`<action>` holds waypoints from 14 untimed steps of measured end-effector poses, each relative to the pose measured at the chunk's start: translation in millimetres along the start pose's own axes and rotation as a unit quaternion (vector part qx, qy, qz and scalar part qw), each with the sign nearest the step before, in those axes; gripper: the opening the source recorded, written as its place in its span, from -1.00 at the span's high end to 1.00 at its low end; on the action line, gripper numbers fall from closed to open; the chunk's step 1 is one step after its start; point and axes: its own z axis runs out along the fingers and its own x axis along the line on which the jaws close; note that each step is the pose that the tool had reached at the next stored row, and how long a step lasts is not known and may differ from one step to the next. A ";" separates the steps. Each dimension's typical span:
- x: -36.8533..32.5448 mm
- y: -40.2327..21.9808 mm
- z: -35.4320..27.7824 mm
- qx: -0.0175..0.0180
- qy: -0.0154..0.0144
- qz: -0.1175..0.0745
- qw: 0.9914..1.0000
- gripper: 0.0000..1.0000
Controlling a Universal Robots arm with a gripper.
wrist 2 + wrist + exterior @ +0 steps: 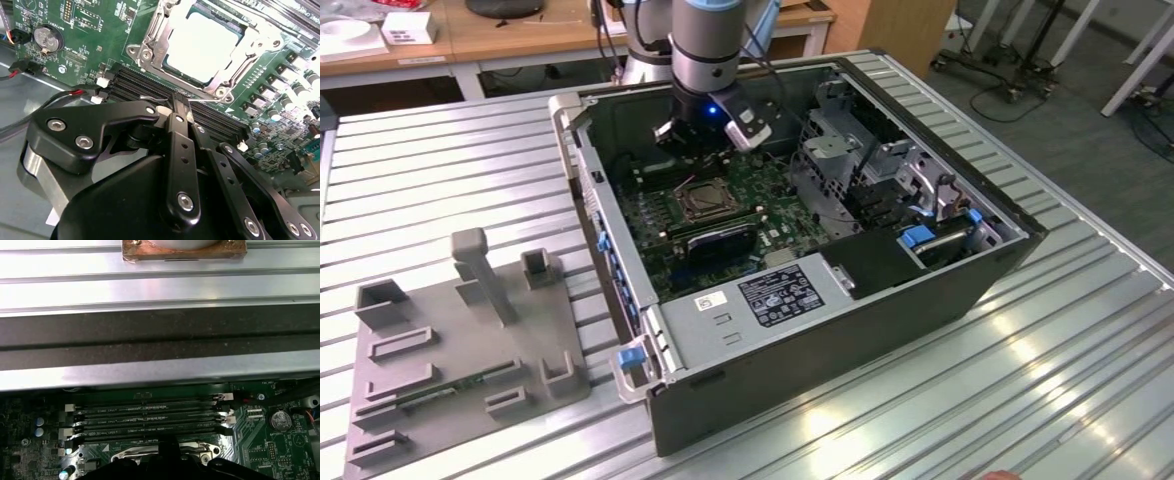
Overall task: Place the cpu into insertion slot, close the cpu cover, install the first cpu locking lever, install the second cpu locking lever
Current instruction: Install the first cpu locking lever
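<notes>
Status from my end: the gripper [181, 106] is inside the open computer case [814, 370], upper middle of the exterior frame, hanging low over the motherboard [761, 185]. The fingers [177, 145] are clenched tip to tip, and I see nothing sizeable between them. A thin wire lever [150, 97] runs right up to the tips; I can't tell whether it's pinched or only touched. The cpu [205, 42] is not in the grip. It sits flat in the socket [142, 54], pale top up, with the cpu cover [156, 37] lying down around it as a frame. So I judge the first two steps done and the lever work in hand. Key geometry: in the second wrist view the socket lies just beyond the fingertips, and the tips are over the black memory slots [130, 82] that border the socket's near edge. The wire's long axis runs along that edge, parallel to the slots and crosswise to the way the fingers point. In the exterior view the socket is just below the gripper in frame, centre-left of the board. The case sits on the ribbed metal tabletop [427, 170]. A grey fixture block [467, 340] sits lower left, well apart from the gripper.
</notes>
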 end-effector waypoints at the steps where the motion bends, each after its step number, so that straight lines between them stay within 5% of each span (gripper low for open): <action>1: -0.4 0.1 0.2 0.000 0.000 0.000 1.000 0.79; 14: -0.4 3.9 2.7 0.000 0.000 0.000 1.000 0.79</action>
